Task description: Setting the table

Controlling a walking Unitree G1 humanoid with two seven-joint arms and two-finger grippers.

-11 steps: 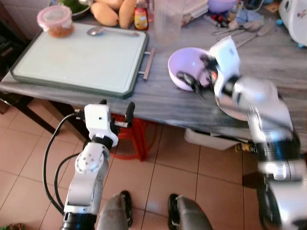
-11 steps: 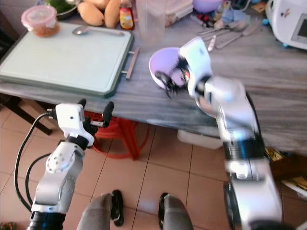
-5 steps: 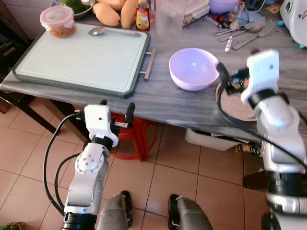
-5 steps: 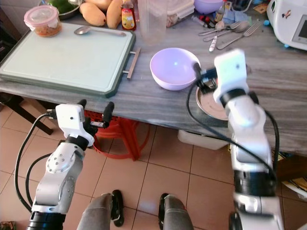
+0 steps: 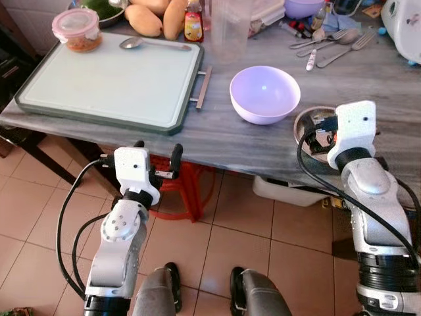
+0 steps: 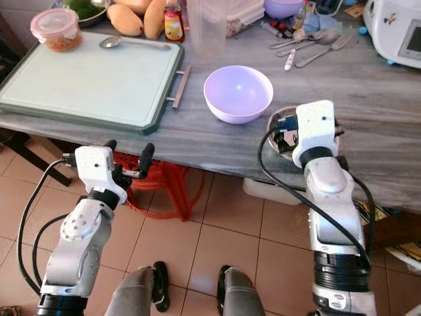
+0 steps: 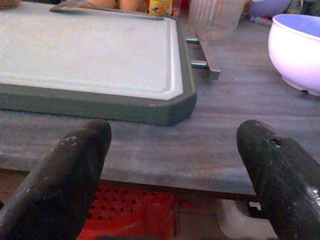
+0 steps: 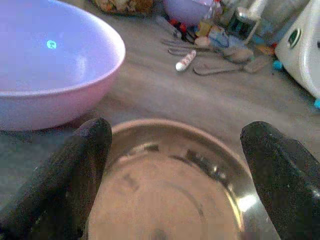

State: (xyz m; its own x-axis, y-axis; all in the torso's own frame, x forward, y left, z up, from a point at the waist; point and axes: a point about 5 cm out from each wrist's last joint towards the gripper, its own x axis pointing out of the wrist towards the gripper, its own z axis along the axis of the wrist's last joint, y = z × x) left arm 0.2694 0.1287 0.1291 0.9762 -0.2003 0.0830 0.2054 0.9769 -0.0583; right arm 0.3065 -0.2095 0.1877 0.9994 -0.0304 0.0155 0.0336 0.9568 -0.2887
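- Steel plate (image 8: 170, 190) sits at the near edge of the grey table (image 5: 408, 85), just beside the lavender bowl (image 5: 264, 93).
- My right gripper (image 8: 175, 165) hovers right over that plate, fingers spread wide, holding nothing.
- My left gripper (image 7: 175, 170) is held in front of the table edge with fingers apart, facing the green-rimmed cutting board (image 5: 112, 79).
- I see a spoon (image 5: 141, 43) and a lidded container (image 5: 77, 29) on the board, and cutlery (image 5: 332, 43) further back.
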